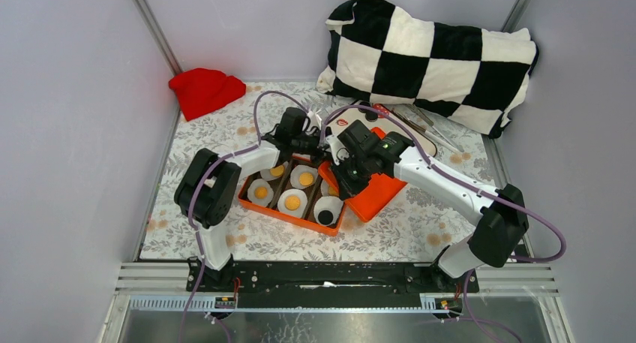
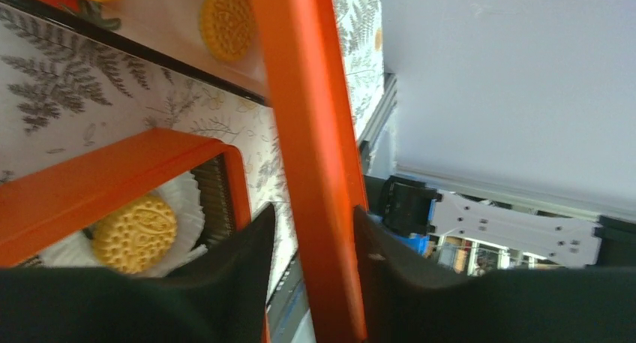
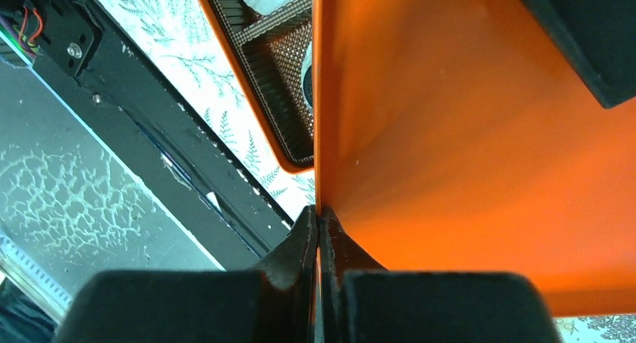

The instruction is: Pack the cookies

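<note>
An orange box with compartments holds white paper cups with golden cookies and one black cookie. An orange lid stands tilted at the box's right end. My right gripper is shut on the lid's thin edge, and its fingertips meet there in the right wrist view. My left gripper straddles the lid's rim. Its jaws stand open, with a gap on one side. A golden cookie sits in a cup below.
A white tray with another cookie lies behind the box. Metal tongs lie to its right. A checkered pillow is at the back right and a red hat at the back left.
</note>
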